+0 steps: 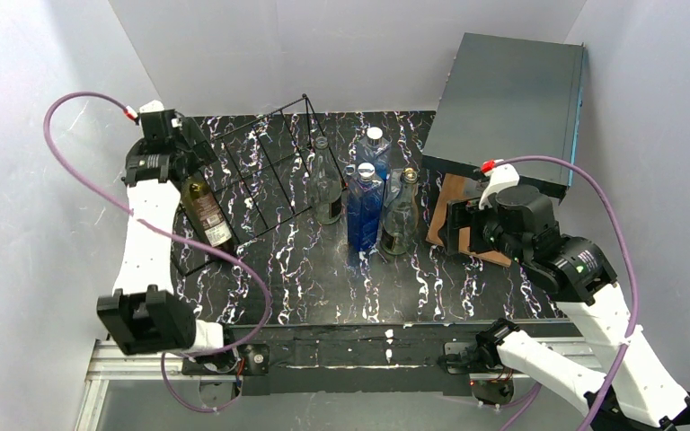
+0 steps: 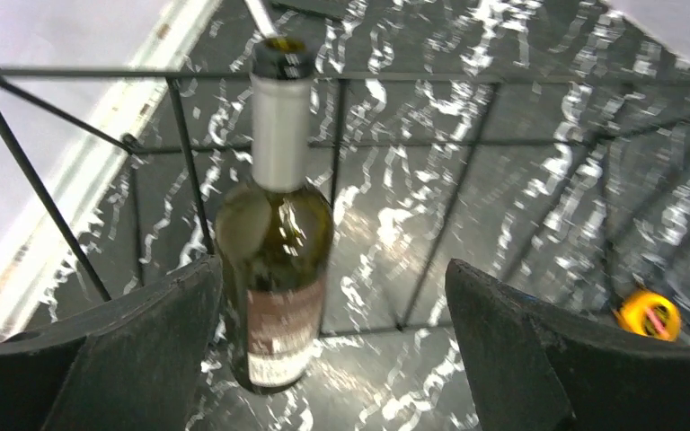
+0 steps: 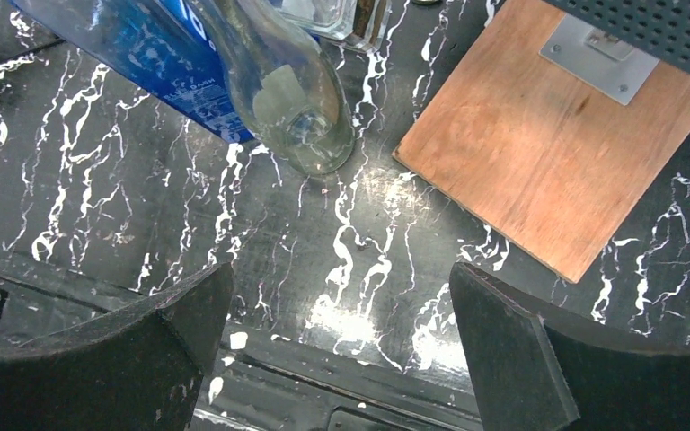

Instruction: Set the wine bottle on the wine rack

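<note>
Left claw (image 2: 332, 280) wide, wine bottle (image 2: 274, 260) standing by wine rack (image 2: 180, 153), right claw (image 3: 341, 280) wide, empty.

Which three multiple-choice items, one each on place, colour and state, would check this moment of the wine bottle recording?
1. Where is the wine bottle?
A. Lying in the left end of the wine rack
B. Standing upright on the tabletop
C. On top of the dark grey box

2. What colour is its glass?
A. Blue
B. Olive green
C. Clear

3. How is the left end effector?
A. Shut on the bottle's neck
B. Open, fingers either side of the bottle's base
C. Out of view

Answers:
1 B: the top view shows it standing by the rack's wires at the left.
2 B: the left wrist view shows green glass below a grey capsule.
3 B: both fingers stand wide apart with the bottle between them.
</note>
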Available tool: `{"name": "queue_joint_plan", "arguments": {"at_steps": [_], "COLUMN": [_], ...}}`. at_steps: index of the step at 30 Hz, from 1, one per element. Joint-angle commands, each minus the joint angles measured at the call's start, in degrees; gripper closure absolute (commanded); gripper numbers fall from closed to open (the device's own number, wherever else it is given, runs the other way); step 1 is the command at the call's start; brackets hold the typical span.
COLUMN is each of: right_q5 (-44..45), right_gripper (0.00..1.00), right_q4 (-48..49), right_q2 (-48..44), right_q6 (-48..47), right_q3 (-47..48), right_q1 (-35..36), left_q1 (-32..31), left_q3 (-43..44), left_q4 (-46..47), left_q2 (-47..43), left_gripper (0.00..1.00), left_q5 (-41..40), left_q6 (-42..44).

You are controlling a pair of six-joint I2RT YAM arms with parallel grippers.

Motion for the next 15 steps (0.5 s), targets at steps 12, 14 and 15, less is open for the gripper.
{"name": "queue_joint_plan", "arguments": {"at_steps": [12,14,15], "right_q5": [-5.8,-6.0,-5.9], "right_gripper": [0.0,0.0,0.0], "right_q4": [1.6,2.0,2.2], "right_q2": [-0.3,-0.5,-0.6], "right_q6": [5.8,6.3,6.6], "right_q3": [0.3,-0.2,-0.2], "right_q1": [0.4,0.4,0.4], "left_q1": [-0.8,-2.4,-4.0], "left_q3": [-24.1,-27.9,-29.4], "left_q4": [11.3,15.0,16.6], "left_q2": [-30.1,-33.2,-34.6], "left_gripper": [0.02,0.02,0.02], "left_q5": [43.6,46.2,46.8], "left_q6": [-13.6,-14.7,-15.0]}}
